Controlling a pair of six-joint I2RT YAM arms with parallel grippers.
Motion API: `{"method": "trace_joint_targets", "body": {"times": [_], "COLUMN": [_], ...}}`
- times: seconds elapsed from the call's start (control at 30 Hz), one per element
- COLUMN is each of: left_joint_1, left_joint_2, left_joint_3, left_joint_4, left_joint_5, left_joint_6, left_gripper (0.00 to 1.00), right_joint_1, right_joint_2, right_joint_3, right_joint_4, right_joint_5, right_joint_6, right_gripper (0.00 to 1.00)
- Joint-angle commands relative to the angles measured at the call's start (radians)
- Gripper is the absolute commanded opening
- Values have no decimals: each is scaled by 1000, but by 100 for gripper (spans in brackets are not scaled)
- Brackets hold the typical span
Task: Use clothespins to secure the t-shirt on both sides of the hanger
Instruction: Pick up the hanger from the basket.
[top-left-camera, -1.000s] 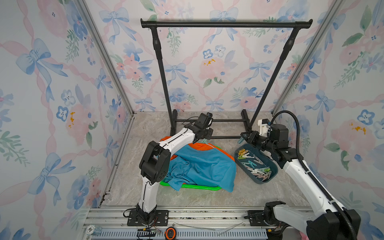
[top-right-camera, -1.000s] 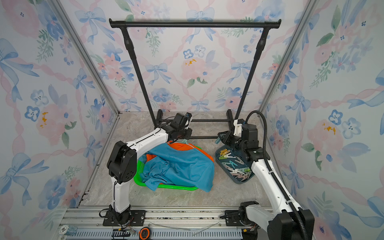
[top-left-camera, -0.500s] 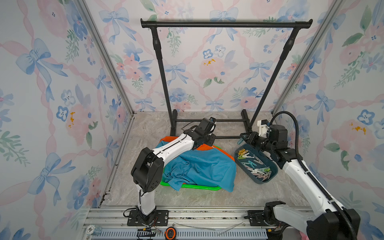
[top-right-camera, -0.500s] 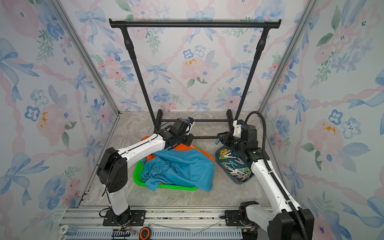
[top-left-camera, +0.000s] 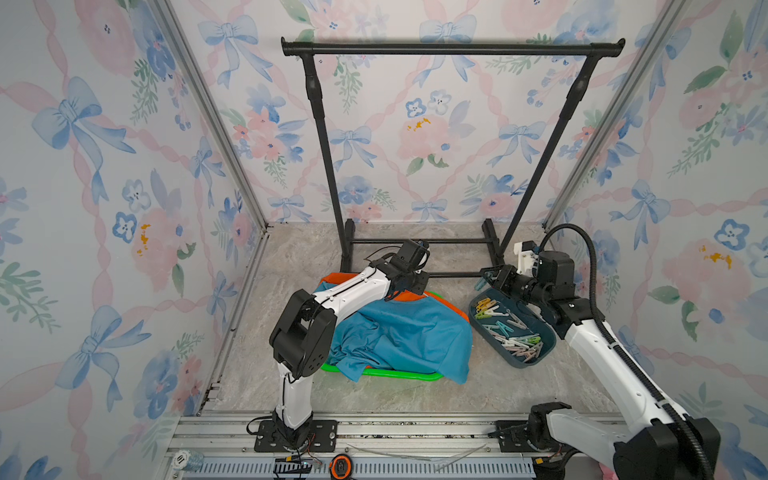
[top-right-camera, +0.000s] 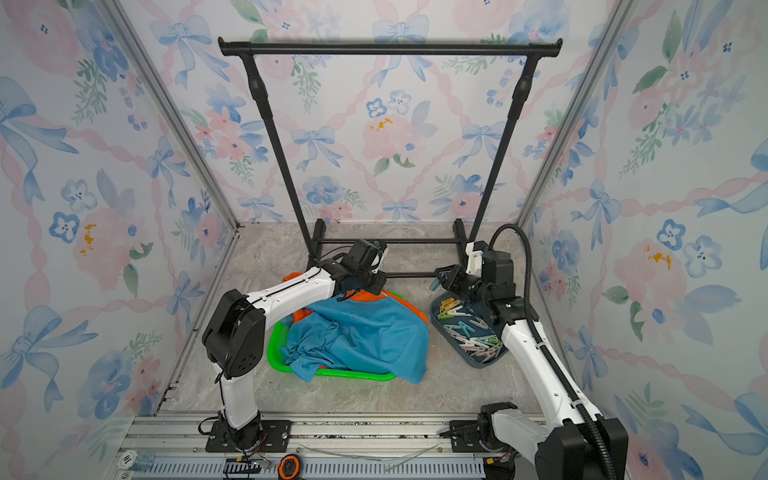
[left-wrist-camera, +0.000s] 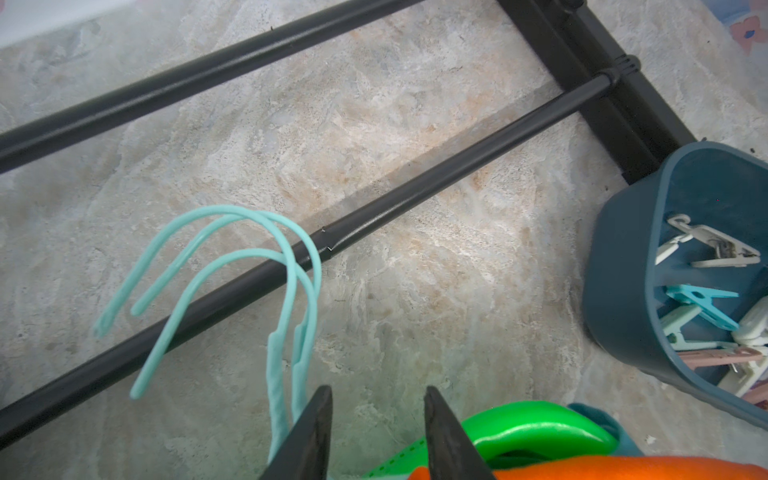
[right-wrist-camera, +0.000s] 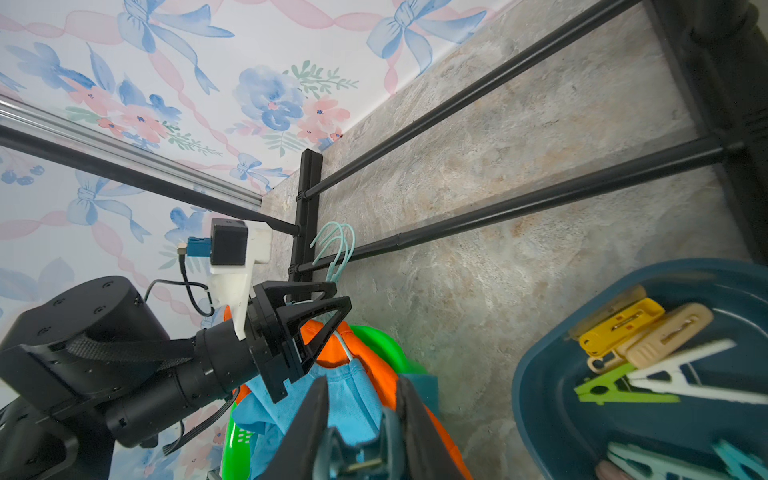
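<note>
A blue t-shirt lies crumpled over an orange garment in a green basket. Teal hanger hooks stick out past the collar onto the floor. My left gripper hovers at the collar, open, with floor and the basket's edge between its fingers and the hooks just beside one finger. My right gripper is shut on a grey-teal clothespin and hangs at the far end of the bin. In a top view the clothespin dangles from its tip. Several more clothespins lie in the bin.
A black garment rack stands at the back. Its two base bars run along the floor just behind both grippers. One bar passes under the hanger hooks. Patterned walls close in on three sides.
My left arm has shifted, bringing its gripper a little lower and nearer over the shirt's collar, and its jaws have spread slightly. The right arm and its clothespin have stayed put.
</note>
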Motion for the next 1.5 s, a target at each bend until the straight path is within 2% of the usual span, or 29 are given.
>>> {"method": "trace_joint_targets", "body": {"times": [0.0,0.27,0.5,0.97,1.2,1.47], "left_joint_1": [7,-18,-13,-1,1,-26], "left_joint_2": [29,-2,-47,18,34,53], "left_joint_3": [22,43,-2,5,5,20], "left_joint_4": [-22,-27,-27,-27,-28,-27], "left_joint_5": [-25,-77,-94,-48,-34,-18], "left_joint_6": [-19,-5,-13,-25,-25,-34], "left_gripper": [41,45,44,43,46,41], "right_joint_1": [11,11,11,9,7,6], "right_joint_2": [-7,-4,3,-4,7,7], "right_joint_3": [-15,-16,-16,-15,-11,-10], "right_joint_4": [8,10,13,2,5,5], "right_joint_5": [3,6,2,6,1,-1], "right_joint_6": [-20,-23,-21,-31,-31,-34], "right_gripper": [28,28,28,29,29,29]}}
